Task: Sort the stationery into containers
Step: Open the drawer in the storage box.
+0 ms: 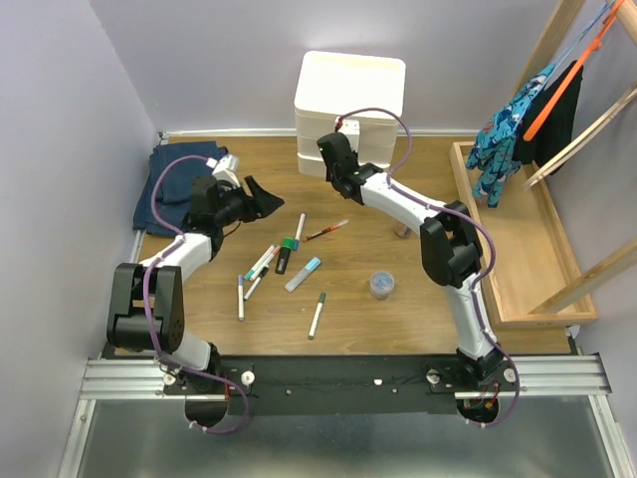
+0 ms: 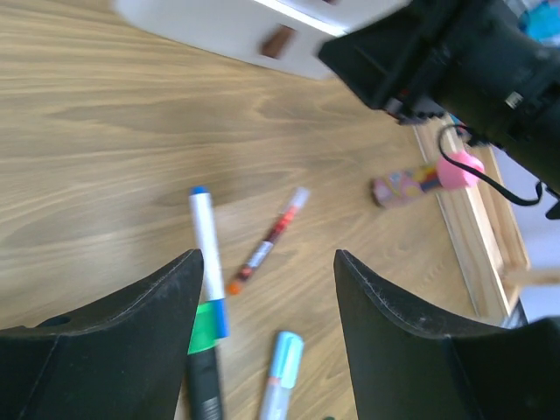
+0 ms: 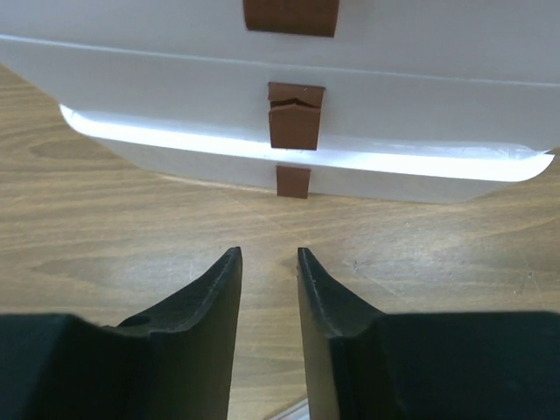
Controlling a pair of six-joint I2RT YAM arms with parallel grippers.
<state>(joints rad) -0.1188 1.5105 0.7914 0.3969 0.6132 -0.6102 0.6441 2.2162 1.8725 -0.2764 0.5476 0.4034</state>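
Several pens and markers lie loose mid-table: a white pen with a blue cap [image 1: 300, 227], a red pen [image 1: 326, 230], a green-capped black marker [image 1: 287, 254] and a light blue highlighter [image 1: 303, 274]. Near them stand a clear round jar [image 1: 382, 285] and a small colourful tube with a pink cap. My left gripper [image 1: 264, 199] hovers open and empty above the white pen [image 2: 206, 258] and the red pen [image 2: 267, 241]. My right gripper [image 3: 267, 254] faces the cream cabinet [image 1: 348, 100], just short of its lowest brown handle [image 3: 293, 181], jaws slightly apart and empty.
Folded blue jeans [image 1: 174, 184] lie at the back left behind my left arm. A shallow wooden tray [image 1: 518, 249] runs along the right side, with a wooden rack of hanging clothes [image 1: 542, 110] above it. More pens [image 1: 240, 297] lie nearer the front.
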